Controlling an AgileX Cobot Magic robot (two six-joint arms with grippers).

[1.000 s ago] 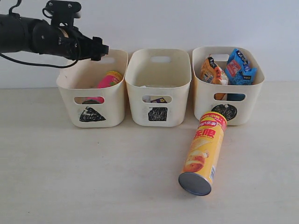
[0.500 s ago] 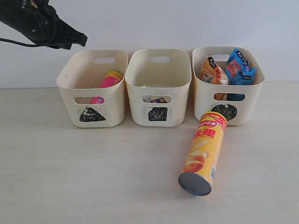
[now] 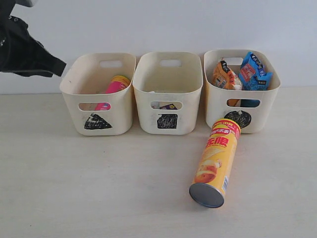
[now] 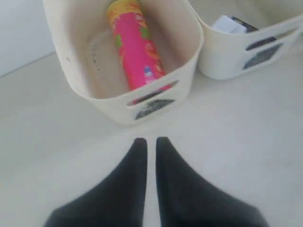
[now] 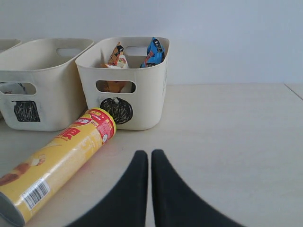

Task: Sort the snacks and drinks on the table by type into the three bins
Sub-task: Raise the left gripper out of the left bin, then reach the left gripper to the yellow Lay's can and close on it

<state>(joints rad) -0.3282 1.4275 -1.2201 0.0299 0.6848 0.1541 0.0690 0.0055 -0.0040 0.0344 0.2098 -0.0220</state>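
The fingers (image 4: pixel 135 163) of my left gripper (image 4: pixel 150 140) are pressed together with only a thin slit between them, pinching nothing. In my left wrist view they hang above the table (image 4: pixel 246 142), near the front wall of the left bin (image 4: pixel 109 106). The pink tube (image 4: pixel 135 47) lies slanted inside that bin. Just beside it is the middle bin (image 4: pixel 222 61), with a small white box (image 4: pixel 227 24) in it.

In my right wrist view the fingers (image 5: pixel 135 189) of my right gripper (image 5: pixel 149 153) are likewise pressed together on nothing, well above the table (image 5: pixel 236 142). The yellow-orange tube (image 5: pixel 61 158) lies on its side there, its red-banded end just beside the front of the right bin (image 5: pixel 151 94). The orange bag (image 5: pixel 116 56) and blue bag (image 5: pixel 154 51) stick up out of that bin.

From the exterior view, my left arm (image 3: pixel 22 49) is raised at the far left, beside the left bin (image 3: pixel 121 119) and well above the table (image 3: pixel 74 188). The pink tube (image 3: pixel 117 84) leans in that bin. The middle bin (image 3: pixel 146 116) shows a small box (image 3: pixel 168 106) through its handle slot. The right bin (image 3: pixel 267 106) holds the orange bag (image 3: pixel 224 75) and blue bag (image 3: pixel 254 72). The yellow-orange tube (image 3: pixel 215 161) lies in front of it, metal base toward the camera
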